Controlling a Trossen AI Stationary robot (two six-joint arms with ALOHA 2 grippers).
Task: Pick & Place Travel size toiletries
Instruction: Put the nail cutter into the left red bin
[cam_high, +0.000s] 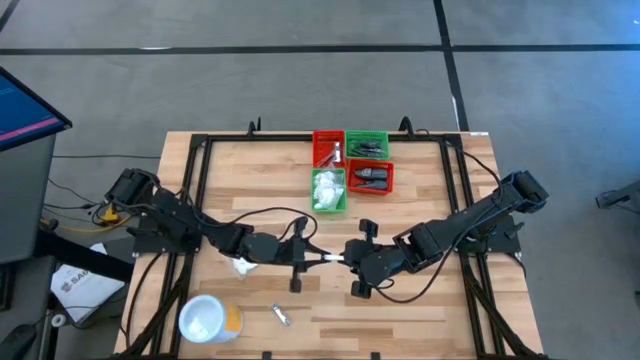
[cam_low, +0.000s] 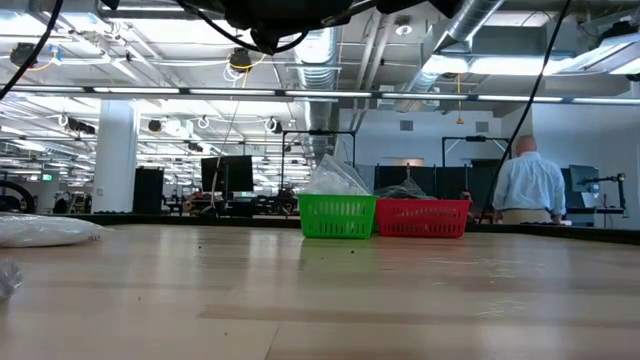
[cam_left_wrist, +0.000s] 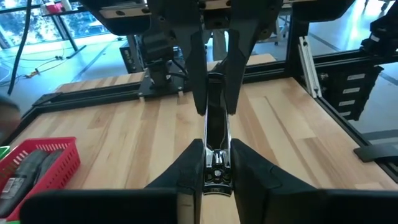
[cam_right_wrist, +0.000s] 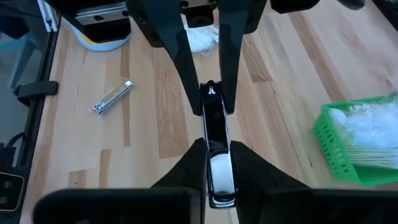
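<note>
Both hands, left hand (cam_high: 318, 256) and right hand (cam_high: 345, 259), clench one slim black-and-silver item (cam_left_wrist: 216, 140) above the counter (cam_high: 420, 300); green plastic bin (cam_high: 329, 190) holds white packets (cam_high: 326, 187).

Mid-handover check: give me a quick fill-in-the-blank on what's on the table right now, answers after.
1. The slim silver item is pinched between the left gripper and the ___ gripper.
2. The bin holding the white packets is coloured ___.
3. The white tub stands on the ___ arm's side of the table.
4. A second silver item lies loose on the table beside the white ___.

Missing words: right; green; left; tub
</note>
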